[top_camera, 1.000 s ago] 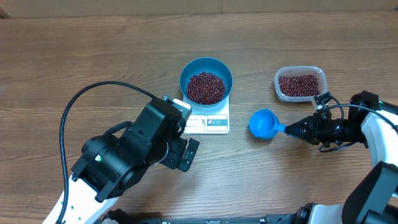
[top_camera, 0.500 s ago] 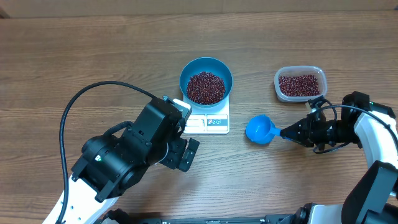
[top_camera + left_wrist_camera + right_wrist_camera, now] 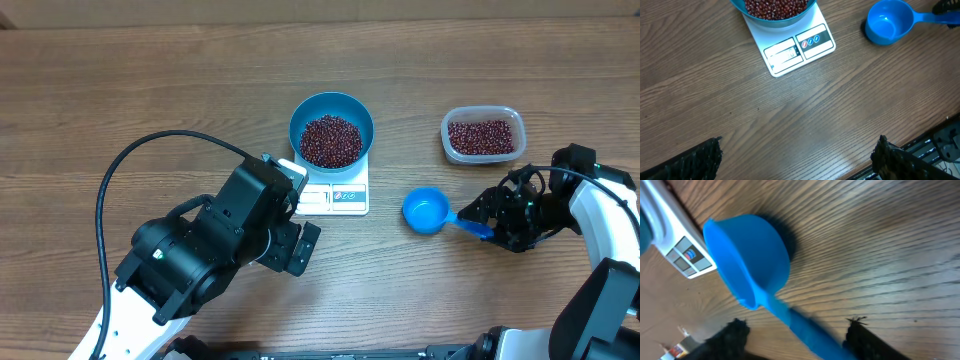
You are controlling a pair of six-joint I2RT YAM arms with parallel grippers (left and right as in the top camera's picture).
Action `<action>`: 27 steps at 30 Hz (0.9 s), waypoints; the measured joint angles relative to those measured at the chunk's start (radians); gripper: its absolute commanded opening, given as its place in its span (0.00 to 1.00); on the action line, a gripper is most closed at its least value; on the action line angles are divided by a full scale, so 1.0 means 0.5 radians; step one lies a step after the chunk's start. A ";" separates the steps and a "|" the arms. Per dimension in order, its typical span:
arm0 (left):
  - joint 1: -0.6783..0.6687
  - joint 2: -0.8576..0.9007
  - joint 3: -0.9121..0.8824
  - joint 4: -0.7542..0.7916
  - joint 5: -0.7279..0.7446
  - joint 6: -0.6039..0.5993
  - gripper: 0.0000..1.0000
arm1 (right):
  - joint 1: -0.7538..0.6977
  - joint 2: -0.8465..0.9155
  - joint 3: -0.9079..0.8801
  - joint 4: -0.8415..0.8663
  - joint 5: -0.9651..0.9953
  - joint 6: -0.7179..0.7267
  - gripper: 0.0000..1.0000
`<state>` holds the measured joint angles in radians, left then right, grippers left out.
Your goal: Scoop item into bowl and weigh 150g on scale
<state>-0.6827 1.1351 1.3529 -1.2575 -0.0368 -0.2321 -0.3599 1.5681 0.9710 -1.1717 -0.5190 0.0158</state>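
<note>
Right of scale (image 3: 333,196): tub (image 3: 483,135), and scoop (image 3: 426,211) ungripped inside parted right end effector (image 3: 487,222); left end effector (image 3: 796,159) wide open, empty.

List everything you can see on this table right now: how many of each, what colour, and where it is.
bowl: one, bright blue, sitting on the scale
beans: many, dark red-brown, heaped in the bowl, more in the tub
scale: one, white, under the bowl near the table's middle
tub: one, clear plastic, far right, holding beans
scoop: one, blue, empty, lying on the table to the right of the scale
table: one, brown wood, under everything
cable: one, black, arching over the table's left half
left gripper: one, black, open and empty, over bare table in front of the scale
right gripper: one, black, open, fingers either side of the scoop's handle
</note>
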 measured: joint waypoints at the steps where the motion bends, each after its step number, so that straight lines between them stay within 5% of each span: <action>1: 0.000 0.000 0.000 0.000 0.000 0.000 1.00 | 0.000 0.000 0.001 0.008 0.022 0.022 0.72; 9: 0.000 0.000 0.000 0.001 0.000 0.000 1.00 | 0.000 0.000 0.132 -0.002 0.219 0.090 0.91; 20: 0.000 0.000 0.000 0.001 0.000 0.000 1.00 | 0.002 0.001 1.082 -0.327 0.568 0.155 0.92; 27: 0.000 0.001 0.000 0.000 0.000 0.000 0.99 | 0.224 -0.021 1.429 -0.455 0.395 -0.146 0.93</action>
<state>-0.6827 1.1355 1.3529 -1.2575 -0.0368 -0.2321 -0.2478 1.5574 1.6855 -1.3994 -0.3214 -0.0574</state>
